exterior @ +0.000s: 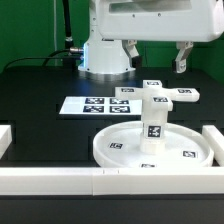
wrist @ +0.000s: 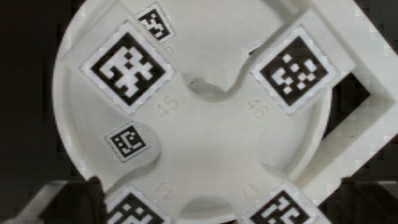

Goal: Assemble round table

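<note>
**Leg and cross piece on the disc; seating not confirmed**

Although the arm's upper body is cut off in the exterior view, the pincer can be seen hanging close above the cross-shaped piece. It grasps nothing; its fingers appear parted, so I log it as released.

Position: the round rimmed disc lies near the front edge of the worktop, just behind the long white border blocks. The short cylinder leg stands upright at its centre, with the cross-shaped piece on top. The marker board lies flat behind the disc, toward the middle of the worktop.

Progress, as a judgement: all three parts are stacked, so the build looks late or nearly finished. What may remain is tightening or seating; neither joint can be checked from these views.

Limits: the wrist view fills with the cross-shaped piece over the disc, both tagged; the leg is hidden beneath. Dark fingertips barely enter the frame.
</note>
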